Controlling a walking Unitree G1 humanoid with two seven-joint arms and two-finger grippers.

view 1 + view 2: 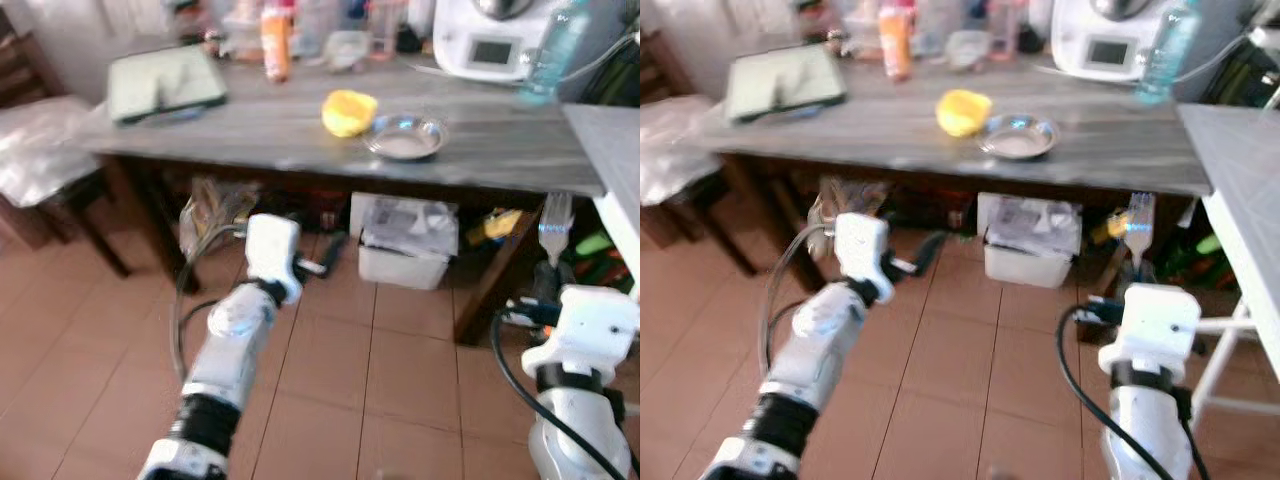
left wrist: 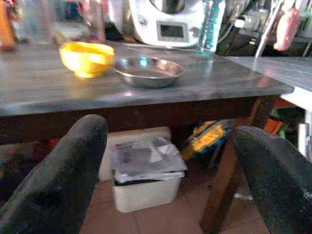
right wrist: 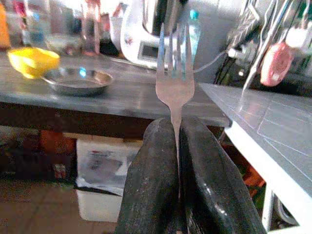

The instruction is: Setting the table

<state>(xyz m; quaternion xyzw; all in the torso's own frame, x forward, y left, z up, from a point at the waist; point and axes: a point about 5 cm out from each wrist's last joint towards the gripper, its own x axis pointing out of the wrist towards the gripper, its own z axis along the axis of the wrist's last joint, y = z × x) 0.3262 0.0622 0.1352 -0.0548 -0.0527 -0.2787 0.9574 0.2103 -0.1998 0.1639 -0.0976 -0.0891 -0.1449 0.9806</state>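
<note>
fork [image 3: 174,83]: metal | upright, tines up | clamped in right claw [image 3: 178,141]

Both eye views are softened throughout by motion blur, with the grey table [image 1: 300,130] and its clutter smeared and washed out towards the rear, where the brightest light is seen. Deep shadow is cast beneath the tabletop. In the left wrist view, pale reflections are carried on the metal plate [image 2: 147,71] and the polished surface, while the near black fingers [image 2: 58,180] are thrown out of focus. In the right wrist view, bright glare is caught on the metal plate, and the background is blown out
</note>
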